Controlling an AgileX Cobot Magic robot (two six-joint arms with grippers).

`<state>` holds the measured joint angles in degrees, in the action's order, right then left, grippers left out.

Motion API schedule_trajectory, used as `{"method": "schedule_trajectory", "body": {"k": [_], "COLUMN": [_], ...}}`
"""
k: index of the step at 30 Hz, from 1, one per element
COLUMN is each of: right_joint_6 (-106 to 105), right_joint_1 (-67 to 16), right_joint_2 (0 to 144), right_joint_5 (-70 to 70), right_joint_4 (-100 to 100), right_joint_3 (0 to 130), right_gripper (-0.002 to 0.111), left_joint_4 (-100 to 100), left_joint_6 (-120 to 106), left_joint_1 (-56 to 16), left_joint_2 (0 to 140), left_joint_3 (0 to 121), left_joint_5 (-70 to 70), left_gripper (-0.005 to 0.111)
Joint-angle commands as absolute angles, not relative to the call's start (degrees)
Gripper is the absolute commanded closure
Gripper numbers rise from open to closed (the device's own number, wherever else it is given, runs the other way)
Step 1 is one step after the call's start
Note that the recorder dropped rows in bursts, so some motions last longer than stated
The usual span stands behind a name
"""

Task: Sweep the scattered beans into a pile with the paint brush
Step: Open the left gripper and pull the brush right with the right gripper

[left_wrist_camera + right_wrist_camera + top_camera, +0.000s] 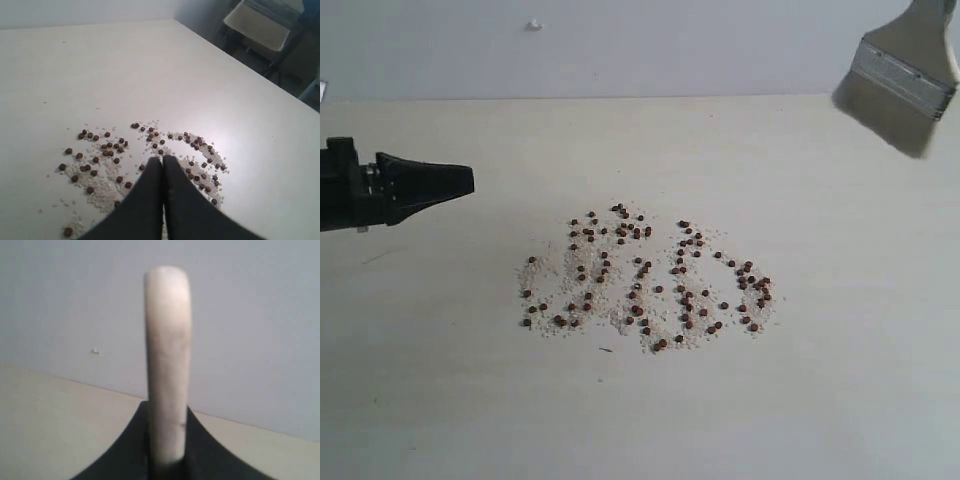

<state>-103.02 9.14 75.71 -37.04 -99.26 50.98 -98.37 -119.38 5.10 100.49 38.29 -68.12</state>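
Beans (pixel 645 285) – tiny round reddish-brown pellets mixed with whitish crumbs, spread out loose mid pale wood-look table (pixel 440 400). Black left gripper (pixel 470 180) just past them on left, jaws pressed tight together. Far right corner: wide flat paint brush (pixel 905 75) – cream bristles, silver metal band, tilted bristles-down, pale wooden handle clamped in right gripper (pixel 167 412).

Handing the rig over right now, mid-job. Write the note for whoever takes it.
Left gripper: shut, empty, left of the beans in the exterior view.
Right gripper: shut on the paint brush, held at the far right, away from the beans.
Done: brush picked up.
Left: all the sweeping; beans lie scattered in the middle of the table, no pile yet.
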Motion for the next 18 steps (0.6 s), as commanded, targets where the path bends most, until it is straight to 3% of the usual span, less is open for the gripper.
{"method": "schedule_trajectory", "body": {"k": [1, 8, 10, 11, 15, 18], "right_joint_6": [-103.11, -102.04, -95.8, -83.05, -70.01, -66.23], "right_joint_1": [9.33, 9.33, 9.33, 9.33, 9.33, 9.33], "right_joint_2": [75.13, 75.48, 75.32, 75.18, 75.86, 76.2], "right_joint_5": [-34.28, -25.39, -24.47, -26.16, -33.88, -31.2], "right_joint_4": [-99.95, -99.95, -97.25, -87.0, -78.01, -77.06], "right_joint_3": [48.38, 51.84, 55.07, 58.48, 64.95, 65.23], "right_gripper": [0.108, 0.108, 0.108, 0.108, 0.108, 0.108], "left_joint_4": [-99.95, -99.95, -99.95, -99.95, -99.95, -99.95], "left_joint_6": [-120.28, -120.28, -120.28, -120.28, -117.99, -117.44], "left_joint_1": [8.89, 19.68, 21.68, 22.89, 23.46, 23.46], "left_joint_2": [93.32, 80.41, 77.35, 74.99, 69.89, 69.33], "left_joint_3": [34.08, 26.44, 24.0, 21.84, 17.21, 15.83], "left_joint_5": [-68.19, -69.96, -69.96, -69.96, -69.96, -69.96], "left_gripper": [0.107, 0.107, 0.107, 0.107, 0.107, 0.107]}}
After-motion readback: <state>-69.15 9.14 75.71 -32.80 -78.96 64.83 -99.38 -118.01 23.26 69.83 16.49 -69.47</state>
